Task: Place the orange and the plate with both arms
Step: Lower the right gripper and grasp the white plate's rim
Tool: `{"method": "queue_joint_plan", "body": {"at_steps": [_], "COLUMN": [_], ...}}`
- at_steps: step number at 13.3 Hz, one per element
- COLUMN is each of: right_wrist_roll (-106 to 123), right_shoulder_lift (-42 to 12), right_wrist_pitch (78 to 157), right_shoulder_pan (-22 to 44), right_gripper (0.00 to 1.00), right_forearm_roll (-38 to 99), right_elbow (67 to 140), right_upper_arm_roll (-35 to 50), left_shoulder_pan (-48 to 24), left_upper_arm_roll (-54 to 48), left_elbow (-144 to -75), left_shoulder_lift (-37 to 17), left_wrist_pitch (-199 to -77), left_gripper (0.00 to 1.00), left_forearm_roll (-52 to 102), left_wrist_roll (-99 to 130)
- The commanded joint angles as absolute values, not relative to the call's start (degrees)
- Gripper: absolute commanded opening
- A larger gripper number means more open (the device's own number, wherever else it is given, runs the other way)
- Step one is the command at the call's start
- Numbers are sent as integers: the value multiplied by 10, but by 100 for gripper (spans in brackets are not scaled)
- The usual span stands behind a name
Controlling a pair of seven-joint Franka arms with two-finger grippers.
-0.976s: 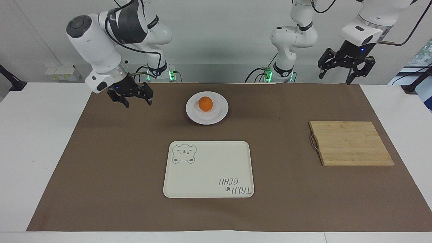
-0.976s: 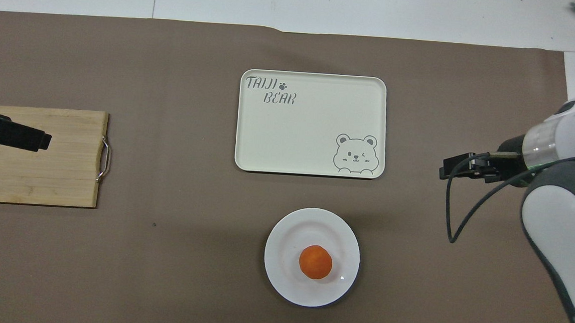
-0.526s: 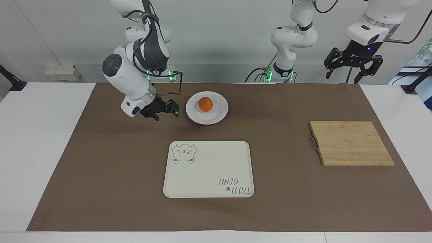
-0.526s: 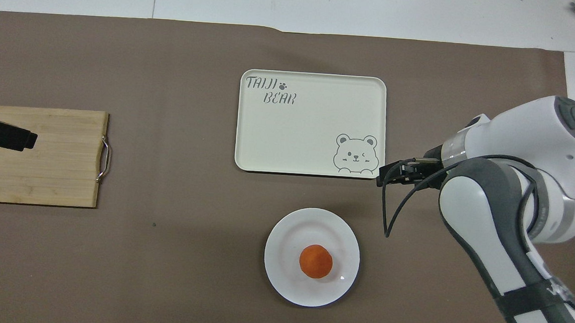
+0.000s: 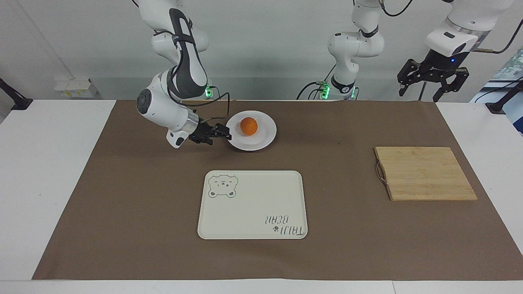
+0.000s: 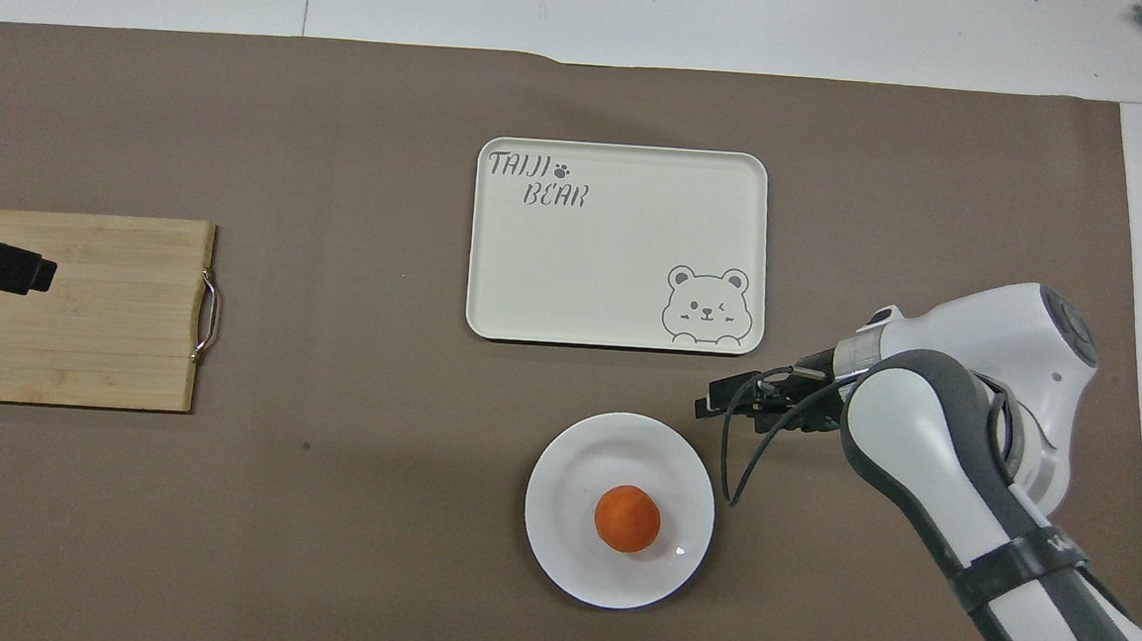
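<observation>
The orange (image 5: 249, 125) (image 6: 627, 518) lies on the white plate (image 5: 265, 141) (image 6: 556, 557), close to the robots at the middle of the table. My right gripper (image 5: 224, 134) (image 6: 709, 406) is low and open at the plate's rim, on the right arm's end. I cannot tell whether it touches the rim. My left gripper (image 5: 420, 94) (image 6: 9, 268) hangs open and empty, high over the cutting board at the left arm's end.
A cream tray with a bear drawing (image 5: 253, 204) (image 6: 615, 254) lies farther from the robots than the plate. A wooden cutting board (image 5: 425, 173) (image 6: 104, 332) with a metal handle lies toward the left arm's end. A brown mat (image 5: 122, 204) covers the table.
My right gripper has dropped and swung in from the right arm's end to the plate's rim. The left gripper has drifted outward. Orange and plate have not moved.
</observation>
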State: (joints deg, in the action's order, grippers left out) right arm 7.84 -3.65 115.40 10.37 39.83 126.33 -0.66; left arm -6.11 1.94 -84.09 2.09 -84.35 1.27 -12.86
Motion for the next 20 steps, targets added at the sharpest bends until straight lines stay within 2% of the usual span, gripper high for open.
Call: {"method": "queue_joint_plan", "body": {"at_steps": [1, 5, 10, 20], "right_wrist_roll": [119, 198, 212, 237], "right_shoulder_lift": [-7, -7, 10, 11], "right_wrist_pitch": [1170, 1195, 1196, 1190], "right_shoulder_pan": [102, 97, 95, 99], "right_gripper": [100, 100, 100, 100], "right_forearm_roll": [454, 526, 546, 610], "right_elbow": [1318, 1372, 1409, 1466], "right_upper_arm_roll": [-9, -9, -9, -9], "left_shoulder_pan": [-52, -40, -40, -40], "left_upper_arm_roll": [11, 11, 11, 11], "left_elbow": [-822, -830, -830, -830], "left_shoulder_lift": [15, 21, 21, 21], "left_wrist_pitch": [-824, -824, -823, -823], "left_gripper": [100, 100, 100, 100], "left_forearm_roll": [1, -1, -2, -1], "left_wrist_roll": [-133, -134, -134, -134]}}
